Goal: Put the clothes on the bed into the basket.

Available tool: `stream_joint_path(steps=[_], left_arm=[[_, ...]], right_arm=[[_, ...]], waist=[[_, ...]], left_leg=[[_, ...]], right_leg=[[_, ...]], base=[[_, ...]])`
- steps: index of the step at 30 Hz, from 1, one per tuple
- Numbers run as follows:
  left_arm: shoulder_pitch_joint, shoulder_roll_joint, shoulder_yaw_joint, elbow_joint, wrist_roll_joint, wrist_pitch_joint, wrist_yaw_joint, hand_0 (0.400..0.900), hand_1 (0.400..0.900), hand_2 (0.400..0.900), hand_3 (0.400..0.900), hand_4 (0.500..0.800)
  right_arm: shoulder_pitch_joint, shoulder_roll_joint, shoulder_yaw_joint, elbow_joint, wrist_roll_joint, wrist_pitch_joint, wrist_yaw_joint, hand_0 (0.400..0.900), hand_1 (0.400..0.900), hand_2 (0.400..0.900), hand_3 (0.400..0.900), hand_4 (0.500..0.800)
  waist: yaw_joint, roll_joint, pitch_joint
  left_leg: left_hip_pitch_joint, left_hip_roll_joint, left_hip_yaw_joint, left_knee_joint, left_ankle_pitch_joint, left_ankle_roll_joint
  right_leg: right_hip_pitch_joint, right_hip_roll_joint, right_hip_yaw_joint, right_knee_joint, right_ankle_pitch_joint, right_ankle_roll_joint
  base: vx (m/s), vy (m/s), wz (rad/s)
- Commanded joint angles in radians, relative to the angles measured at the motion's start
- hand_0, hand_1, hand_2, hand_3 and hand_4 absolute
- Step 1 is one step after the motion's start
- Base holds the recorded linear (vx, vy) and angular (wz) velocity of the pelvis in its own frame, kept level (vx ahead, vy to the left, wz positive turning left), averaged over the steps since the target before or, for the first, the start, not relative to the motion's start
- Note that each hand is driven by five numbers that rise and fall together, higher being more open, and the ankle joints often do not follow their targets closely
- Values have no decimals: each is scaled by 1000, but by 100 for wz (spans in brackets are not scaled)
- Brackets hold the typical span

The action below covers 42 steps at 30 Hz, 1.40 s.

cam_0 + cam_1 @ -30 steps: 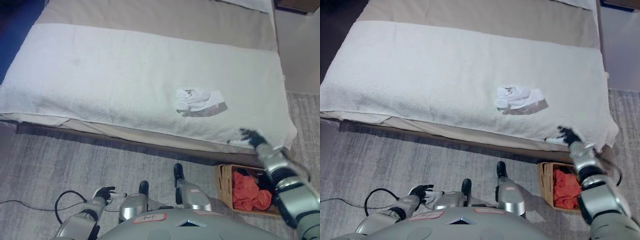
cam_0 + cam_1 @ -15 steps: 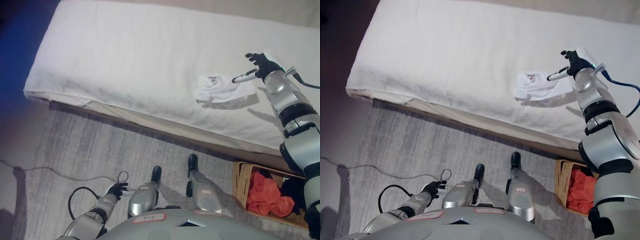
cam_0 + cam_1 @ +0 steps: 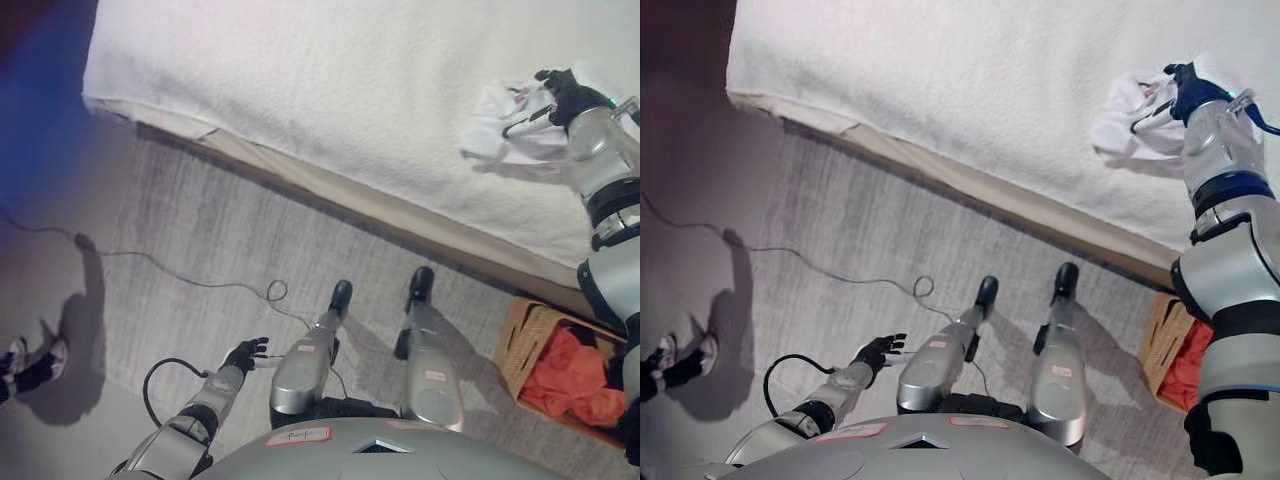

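A crumpled white garment [image 3: 497, 128] lies on the white bed [image 3: 300, 80] near its front edge, at the far right. My right hand [image 3: 562, 92] rests on the garment's right side, with its fingers spread and one straight finger lying across the cloth. A wicker basket [image 3: 516, 338] stands on the floor at the lower right, below the bed's edge, and holds orange clothes [image 3: 575, 378]. My left hand [image 3: 245, 354] hangs low over the floor at the lower left, fingers relaxed and empty.
Grey carpet [image 3: 200, 240] covers the floor in front of the bed. A thin cable [image 3: 180, 270] trails across it. A person's shoes [image 3: 30, 365] show at the left edge.
The camera has shifted, so the bed sits higher and further right in view. My right hand has come down from beside the garment onto its right side. The left hand stays low.
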Motion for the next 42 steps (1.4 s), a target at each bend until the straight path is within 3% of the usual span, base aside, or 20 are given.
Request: stream_joint_path(steps=[1, 14, 15, 16, 25, 42], left_arm=[[14, 85, -73, 5, -14, 12, 8, 900, 900, 900, 900, 800], [31, 95, -96, -92, -33, 6, 1, 900, 900, 900, 900, 800], [30, 95, -94, -94, -36, 6, 1, 900, 900, 900, 900, 800], [30, 95, -95, -94, -36, 6, 1, 900, 900, 900, 900, 800], [16, 92, -86, -82, -40, 6, 2, 900, 900, 900, 900, 800], [-35, 76, -68, 37, -29, 18, 9, 900, 900, 900, 900, 800]], right_arm=[[-189, -63, 73, 44, -34, -11, -60, 900, 900, 900, 900, 800], [-220, -139, 61, 109, -60, 13, -62, 900, 900, 900, 900, 800], [-216, -145, 56, 109, -57, 14, -59, 578, 578, 578, 578, 607], [-216, -145, 56, 108, -57, 14, -59, 400, 400, 400, 400, 500], [-195, -148, 27, 114, -31, 20, -44, 400, 400, 400, 400, 500], [-155, -99, -2, 102, 43, 33, -22, 400, 400, 400, 400, 500]], waist=[[24, -12, 0], [46, 52, 54], [45, 55, 55], [45, 55, 55], [35, 58, 54], [-5, 6, 8]], left_leg=[[-16, -23, 35, -45, 50, 6], [-65, -38, 2, -45, 83, -3], [-67, -40, 0, -45, 84, -3], [-67, -40, 0, -45, 84, -3], [-58, -40, 3, -45, 79, -1], [-8, -41, 25, -45, 57, 13]], right_leg=[[-66, -58, 77, 199, -150, 51], [-106, -79, 53, 237, -165, 56], [-106, -81, 51, 238, -165, 56], [-106, -82, 51, 238, -165, 56], [-91, -89, 48, 238, -170, 57], [-29, -87, 69, 213, -167, 56]], base=[[-34, -23, 23], [-33, -10, 13], [-16, 2, 9], [-10, 6, 7], [2, 3, 0], [26, 27, -7]])
